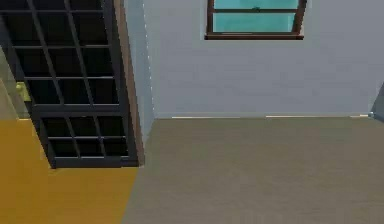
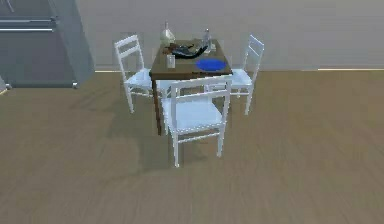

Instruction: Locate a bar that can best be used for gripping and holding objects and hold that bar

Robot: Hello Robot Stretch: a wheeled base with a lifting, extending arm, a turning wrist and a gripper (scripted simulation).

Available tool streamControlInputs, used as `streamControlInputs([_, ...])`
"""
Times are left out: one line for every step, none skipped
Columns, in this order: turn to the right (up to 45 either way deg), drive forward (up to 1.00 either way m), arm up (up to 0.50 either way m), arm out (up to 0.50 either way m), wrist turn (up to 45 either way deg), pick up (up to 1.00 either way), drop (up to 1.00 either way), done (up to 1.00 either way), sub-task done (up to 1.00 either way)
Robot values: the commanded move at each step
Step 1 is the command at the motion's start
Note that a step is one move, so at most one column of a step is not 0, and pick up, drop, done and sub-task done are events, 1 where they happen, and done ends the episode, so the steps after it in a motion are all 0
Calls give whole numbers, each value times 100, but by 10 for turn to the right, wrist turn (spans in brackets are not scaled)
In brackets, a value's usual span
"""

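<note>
Arm side view, brown square wooden tabletop [image 2: 190, 69] amid white slatted chairs [image 2: 195, 115], round blue plate [image 2: 211, 64] and dark curved item [image 2: 187, 47] on it, bar unconfirmed among them, tool state impossible to tell

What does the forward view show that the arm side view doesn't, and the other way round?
Forward view: a dark door with glass panes, a brown-framed window and a strip of orange floor. Arm side view: a wooden table carrying a blue plate, white chairs around it, and a grey appliance. Shared: brownish floor and a pale wall.
</note>
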Motion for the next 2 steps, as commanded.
streamControlInputs([450,0,0,0,0,0,0,0,0])
streamControlInputs([420,0,0,0,0,0,0,0,0])
